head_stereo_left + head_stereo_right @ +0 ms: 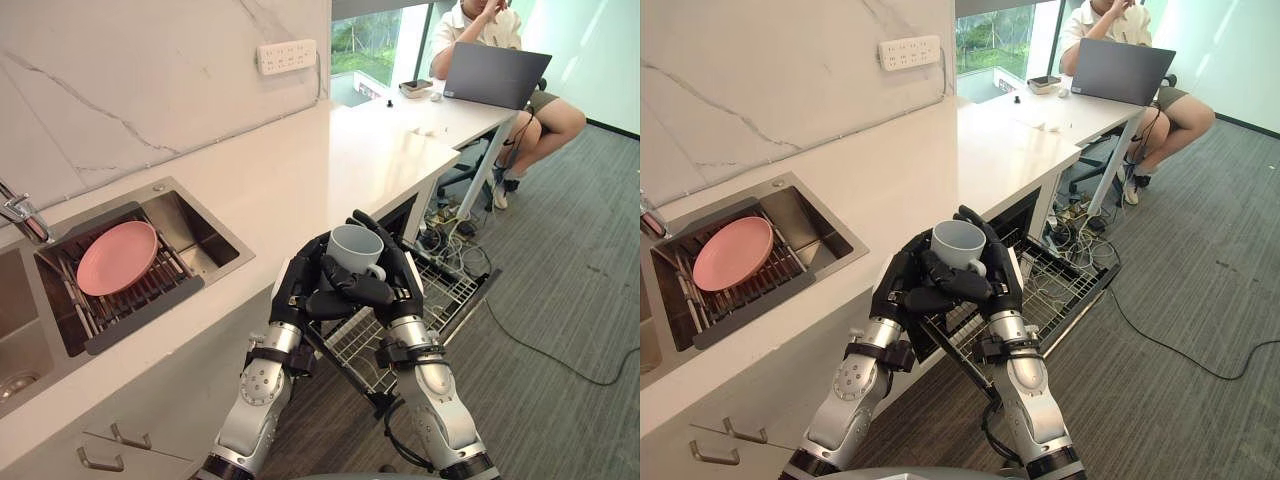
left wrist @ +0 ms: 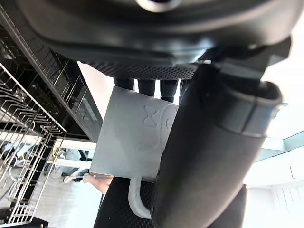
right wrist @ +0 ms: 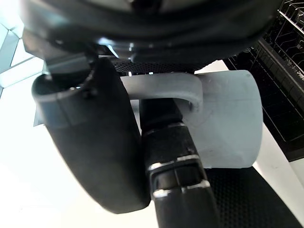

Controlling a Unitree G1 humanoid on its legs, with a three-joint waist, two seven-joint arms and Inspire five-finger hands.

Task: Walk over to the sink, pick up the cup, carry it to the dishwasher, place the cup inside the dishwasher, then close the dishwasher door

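A pale grey cup (image 1: 355, 248) stands upright between both hands, its mouth up and its handle toward my right hand. My left hand (image 1: 298, 285) curls round the cup's left side, and my right hand (image 1: 402, 275) curls round the right side. The left wrist view shows the cup (image 2: 137, 137) behind the thumb (image 2: 209, 156). In the right wrist view the cup (image 3: 232, 123) and its handle loop lie against the fingers. Cup and hands hang just off the counter edge, above the pulled-out wire rack (image 1: 445, 290) of the open dishwasher.
A steel sink (image 1: 195, 215) at the left holds a pink plate (image 1: 117, 257) on a drain rack. The white counter (image 1: 300, 170) runs back to a desk where a person (image 1: 500, 25) sits behind a laptop (image 1: 495, 72). Cables (image 1: 450, 240) lie on the grey carpet by the rack.
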